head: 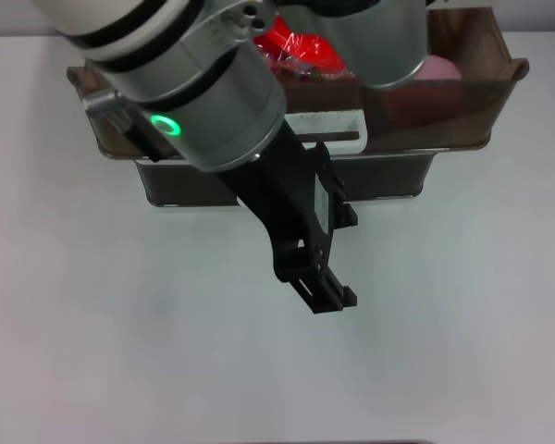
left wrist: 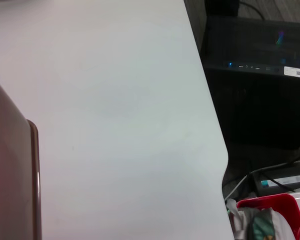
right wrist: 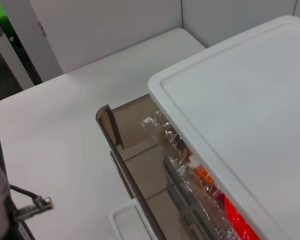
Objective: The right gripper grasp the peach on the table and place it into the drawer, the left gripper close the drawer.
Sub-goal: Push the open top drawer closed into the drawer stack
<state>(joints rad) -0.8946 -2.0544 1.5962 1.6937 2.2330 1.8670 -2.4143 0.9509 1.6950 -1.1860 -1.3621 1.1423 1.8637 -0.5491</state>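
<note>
1. The peach [head: 437,67] lies inside the drawer [head: 462,111], at its right end, partly hidden by an arm.
2. The drawer stands pulled out, its white handle [head: 326,129] facing the robot; red wrapped items [head: 301,48] lie in it left of the peach.
3. The left gripper [head: 328,298] hovers over the table [head: 462,305] in front of the drawer, just below the handle; whether its fingers are open I cannot tell.
4. The right gripper is out of sight.

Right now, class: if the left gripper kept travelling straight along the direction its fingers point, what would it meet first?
The left gripper points away from the drawer, down toward the robot's side. Nothing lies ahead but bare table, so it would probably meet the tabletop first; its height above it is unclear.
</note>
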